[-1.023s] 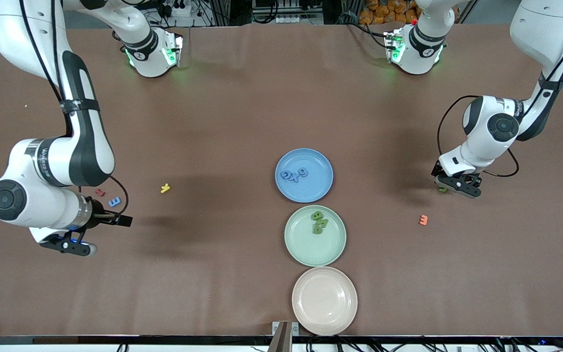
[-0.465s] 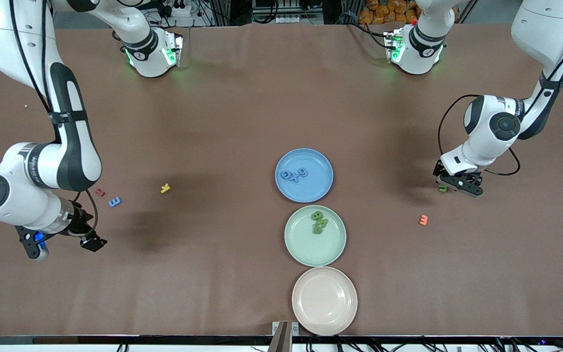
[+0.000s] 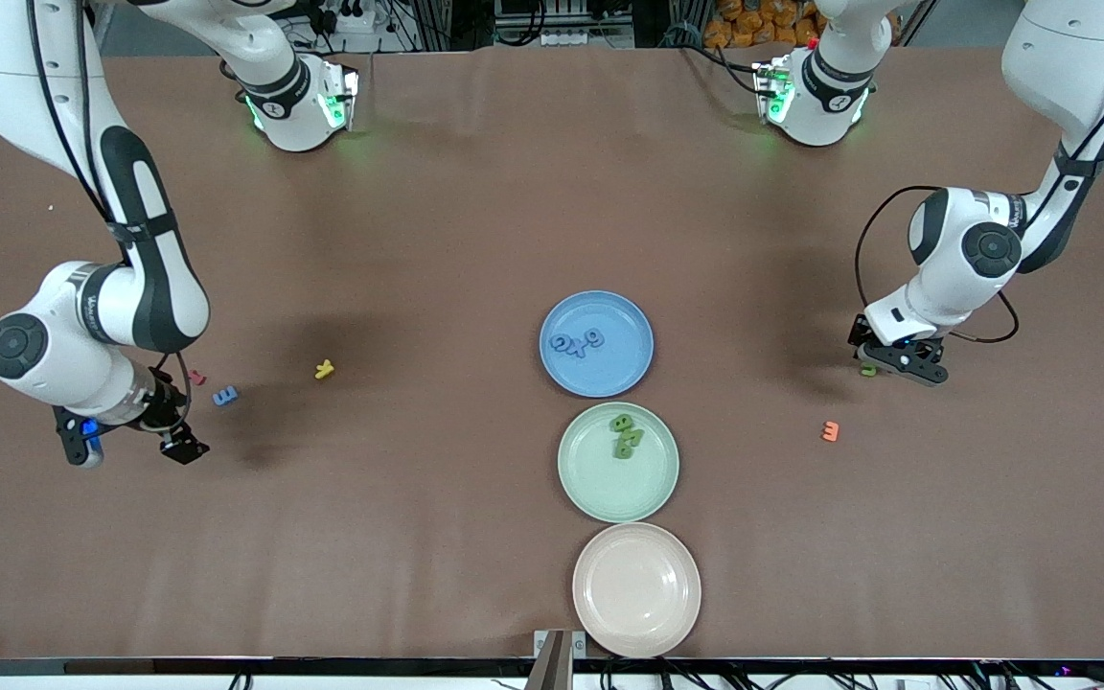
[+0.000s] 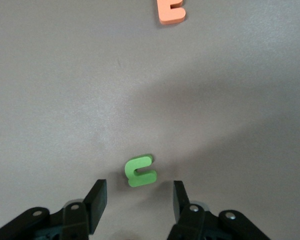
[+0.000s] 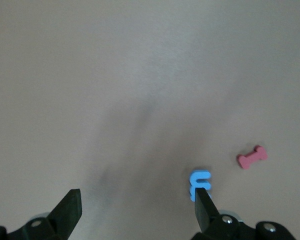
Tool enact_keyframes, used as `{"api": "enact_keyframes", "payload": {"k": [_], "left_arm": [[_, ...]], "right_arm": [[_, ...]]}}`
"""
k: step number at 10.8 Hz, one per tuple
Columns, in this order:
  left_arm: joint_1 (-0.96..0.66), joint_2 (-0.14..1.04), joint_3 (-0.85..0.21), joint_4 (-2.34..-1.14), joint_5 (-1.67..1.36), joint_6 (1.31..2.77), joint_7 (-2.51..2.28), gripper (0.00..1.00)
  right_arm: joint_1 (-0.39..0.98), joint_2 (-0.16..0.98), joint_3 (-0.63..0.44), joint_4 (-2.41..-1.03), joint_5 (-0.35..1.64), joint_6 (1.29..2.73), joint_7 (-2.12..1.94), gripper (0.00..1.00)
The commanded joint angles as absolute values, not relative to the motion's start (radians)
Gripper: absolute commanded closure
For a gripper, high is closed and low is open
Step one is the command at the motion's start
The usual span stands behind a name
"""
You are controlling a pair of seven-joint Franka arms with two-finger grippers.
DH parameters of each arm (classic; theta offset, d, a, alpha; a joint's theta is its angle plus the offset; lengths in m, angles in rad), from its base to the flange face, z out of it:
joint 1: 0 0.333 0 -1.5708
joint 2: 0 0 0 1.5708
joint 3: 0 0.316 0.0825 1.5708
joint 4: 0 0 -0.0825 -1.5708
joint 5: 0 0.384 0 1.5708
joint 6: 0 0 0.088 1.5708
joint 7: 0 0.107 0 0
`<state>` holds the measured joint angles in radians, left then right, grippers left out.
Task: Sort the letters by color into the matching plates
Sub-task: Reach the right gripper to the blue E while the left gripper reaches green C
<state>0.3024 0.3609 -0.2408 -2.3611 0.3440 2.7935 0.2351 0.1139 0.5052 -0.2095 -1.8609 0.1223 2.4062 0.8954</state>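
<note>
Left end effector [image 4: 136, 200]: low over the tabletop [image 3: 437, 220] at the left arm's end, fingers [image 4: 96, 202] spread, one to each side of a green letter [image 4: 140, 171] lying flat between their tips. No contact with the letter is visible; the straddling stance suits a pinch across its narrow width. In my judgement the grasp is in hand but not made. An orange letter [image 4: 170, 11] lies further out from this end effector; it has no matching plate and is presumably to be left alone.

Right end effector [image 5: 135, 210]: low over the tabletop at the right arm's end, fingers [image 5: 69, 210] fully spread and holding nothing. A blue letter [image 5: 200, 185] lies flat just beside one fingertip, off the centre line of the gap, so the end effector appears to need shifting toward it before closing. A small red piece [image 5: 251, 157] sits just past the blue letter, and a yellow piece [image 3: 324, 368] lies further out toward the plates.

Plates stand in a line mid-table, well apart from both end effectors. The blue plate [image 3: 621, 376] holds a cluster of blue letters [image 3: 577, 342]; the green plate [image 3: 600, 494] holds a cluster of green letters [image 3: 625, 436]. The beige plate [image 3: 636, 623] carries nothing.

Judgement: sorting is well advanced, with one green and one blue letter outstanding.
</note>
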Motion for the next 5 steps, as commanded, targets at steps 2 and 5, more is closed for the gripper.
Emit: {"api": "enact_keyframes", "payload": {"k": [2,5], "left_arm": [[0.308,0.376,-0.244,-2.365,0.295,2.819,0.249,0.39],[0.308,0.383,-0.242,-2.362,0.293,2.819,0.249,0.43]], "right_arm": [[0.092,0.400,-0.195,-2.078,0.135,2.543,0.896,0.00],[0.084,0.413,-0.192,-2.120,0.135,2.615,0.896,0.00]]}}
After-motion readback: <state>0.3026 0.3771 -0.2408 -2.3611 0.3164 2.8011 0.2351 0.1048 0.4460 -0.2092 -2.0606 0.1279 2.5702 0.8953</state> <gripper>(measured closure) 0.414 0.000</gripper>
